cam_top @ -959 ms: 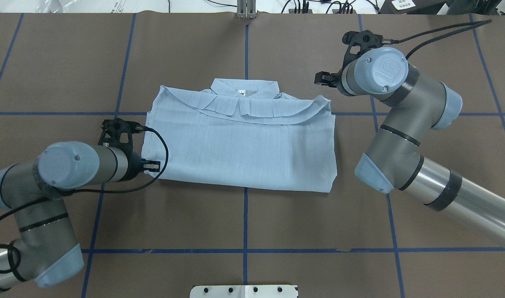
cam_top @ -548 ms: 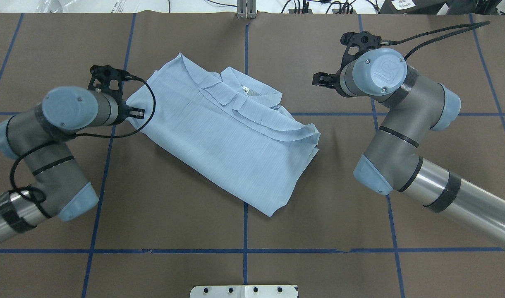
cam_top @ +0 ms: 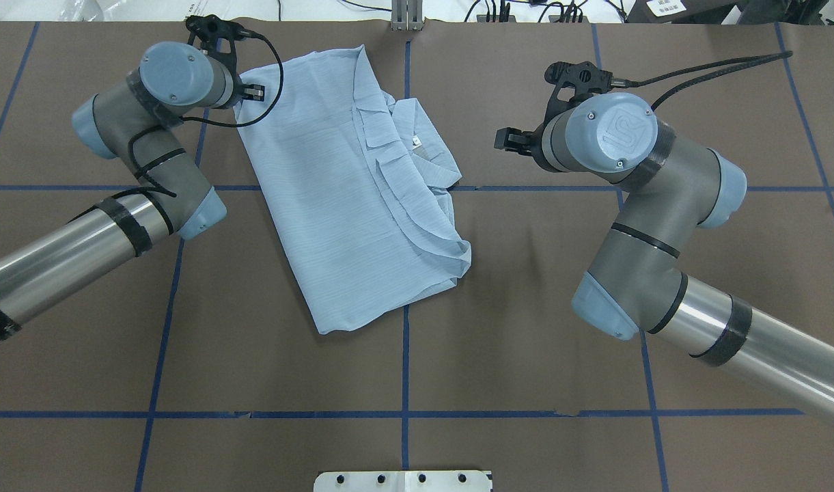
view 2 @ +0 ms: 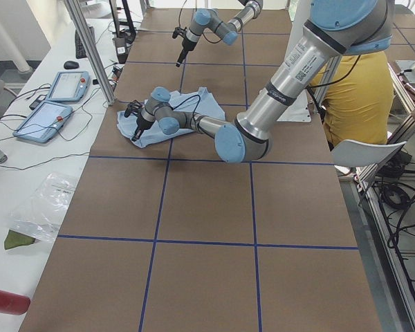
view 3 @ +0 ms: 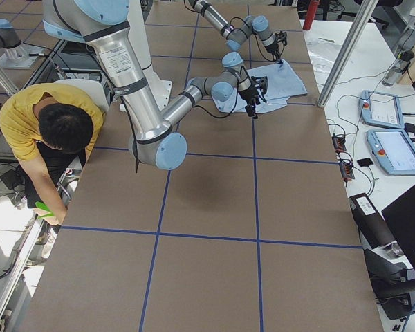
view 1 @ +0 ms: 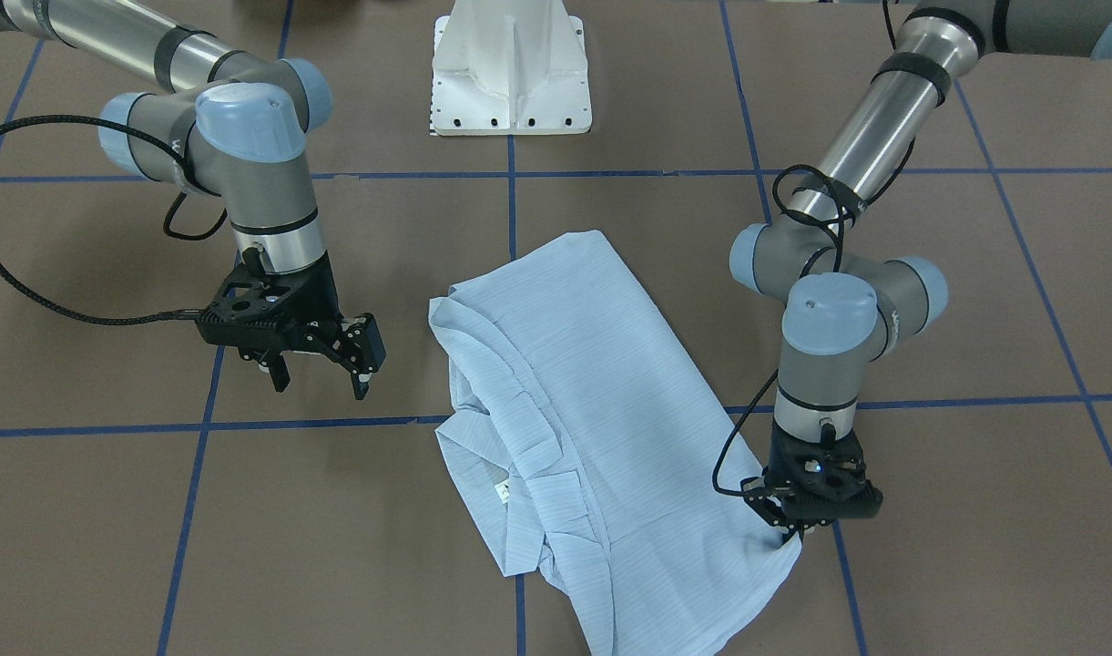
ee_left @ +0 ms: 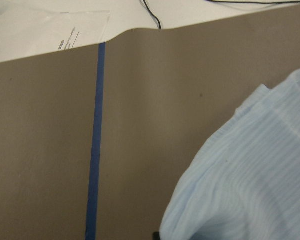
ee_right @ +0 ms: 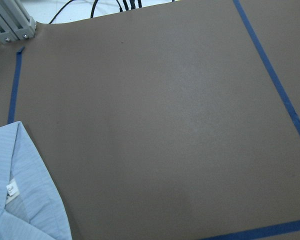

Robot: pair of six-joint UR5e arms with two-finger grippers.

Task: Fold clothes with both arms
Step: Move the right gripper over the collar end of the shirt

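On the table [cam_top: 526, 342]: we see the shirt [cam_top: 341, 205] folded into a narrow slab. It lies slantwise from the upper middle of the overhead frame down to its centre, with the collar [cam_top: 427, 154] and neck label [cam_top: 414, 141] facing up.
Left fingers [view 1: 786, 536]: closed on one corner of the shirt, at the lower right of the front-facing frame. The cloth is drawn to a point there.
Right fingers [view 1: 321, 381]: spread wide and empty, over bare table beside the shirt and apart from it.
Step in hand: we judge this to be repositioning, with the shirt held by one corner so it can be turned and lined up. No fold is being made at this moment.
Next move: we think the corner should be laid flat and let go, and the rumpled edge near the collar smoothed. The right fingers should then come in to the opposite side, so that both sets of fingers can lift one end for the closing fold.
Hidden: in the overhead frame the left wrist [cam_top: 184, 75] covers its own fingers, and the left wrist camera shows only cloth at its lower right. We cannot see the sleeves or buttons. The front-facing frame cuts off the shirt's lowest edge.
Hard to tell: whether the pinched corner is raised off the table or resting on it.
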